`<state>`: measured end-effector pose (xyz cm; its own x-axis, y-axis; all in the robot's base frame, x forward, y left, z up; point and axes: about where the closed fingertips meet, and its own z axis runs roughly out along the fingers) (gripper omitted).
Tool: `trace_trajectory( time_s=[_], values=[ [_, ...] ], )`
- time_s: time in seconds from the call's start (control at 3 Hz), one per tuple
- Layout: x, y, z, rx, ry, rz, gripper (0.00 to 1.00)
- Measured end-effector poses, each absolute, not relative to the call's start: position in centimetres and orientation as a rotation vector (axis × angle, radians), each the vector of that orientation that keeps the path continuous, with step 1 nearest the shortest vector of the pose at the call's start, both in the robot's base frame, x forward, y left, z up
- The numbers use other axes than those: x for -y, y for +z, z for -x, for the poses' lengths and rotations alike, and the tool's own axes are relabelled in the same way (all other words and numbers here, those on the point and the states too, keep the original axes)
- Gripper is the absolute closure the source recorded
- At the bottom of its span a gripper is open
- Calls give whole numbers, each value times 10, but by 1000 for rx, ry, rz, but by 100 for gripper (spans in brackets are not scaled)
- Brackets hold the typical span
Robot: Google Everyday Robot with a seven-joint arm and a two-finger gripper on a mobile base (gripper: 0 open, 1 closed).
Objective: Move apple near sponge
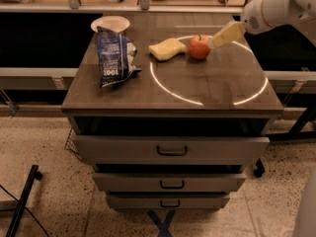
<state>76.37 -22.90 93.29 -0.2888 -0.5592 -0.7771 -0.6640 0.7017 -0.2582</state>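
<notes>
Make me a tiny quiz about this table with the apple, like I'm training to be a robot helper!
1. True or false: the apple sits right beside the sponge.
2. Pick one. Where is the tool? A) down at the floor. B) close beside the apple, on the side away from the sponge. C) inside a drawer.
3. Fill the gap: behind the snack bag lies a white round ____.

Key: 1 true. 2 B. 3 plate.
</notes>
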Motion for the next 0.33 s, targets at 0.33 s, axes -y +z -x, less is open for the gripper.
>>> trace_trajectory(
  time_s=[0.33],
  values=[
    [232, 941, -762, -1957, 147, 943, 0]
  ],
)
